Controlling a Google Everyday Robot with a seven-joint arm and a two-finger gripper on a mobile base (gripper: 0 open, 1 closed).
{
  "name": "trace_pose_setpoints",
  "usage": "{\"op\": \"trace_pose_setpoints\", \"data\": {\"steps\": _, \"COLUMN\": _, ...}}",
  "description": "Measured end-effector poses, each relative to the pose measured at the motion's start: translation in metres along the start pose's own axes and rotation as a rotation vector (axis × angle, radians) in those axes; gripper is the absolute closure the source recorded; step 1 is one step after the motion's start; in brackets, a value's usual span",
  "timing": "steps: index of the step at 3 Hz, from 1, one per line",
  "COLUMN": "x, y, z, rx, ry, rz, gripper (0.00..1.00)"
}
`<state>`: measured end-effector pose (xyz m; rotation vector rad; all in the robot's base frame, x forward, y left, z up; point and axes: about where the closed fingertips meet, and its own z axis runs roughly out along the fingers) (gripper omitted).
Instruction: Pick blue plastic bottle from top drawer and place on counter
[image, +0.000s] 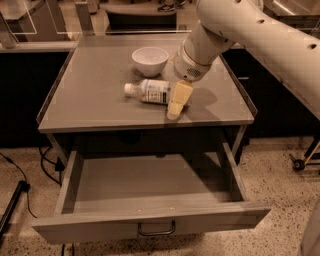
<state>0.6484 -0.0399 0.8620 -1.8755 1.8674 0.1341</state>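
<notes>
The blue plastic bottle (149, 91) lies on its side on the counter (90, 102). Its bottom end is just beside the end effector (177, 102) and its white cap points away from it. The end effector hangs low over the surface, near the front edge. We cannot tell how far it is open, or whether it has hold of the bottle. The white bowl (150, 60) stands beyond it, and the top drawer (145, 187) is open below it with nothing inside. We judge the bottle light, smooth and thin-walled, so it may roll. The best hold is across the labelled middle, with gentle pressure.
</notes>
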Motion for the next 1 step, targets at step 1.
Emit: {"op": "trace_pose_setpoints", "data": {"steps": 1, "x": 0.0, "y": 0.0, "z": 0.0, "rx": 0.0, "ry": 0.0, "rz": 0.0, "gripper": 0.0}}
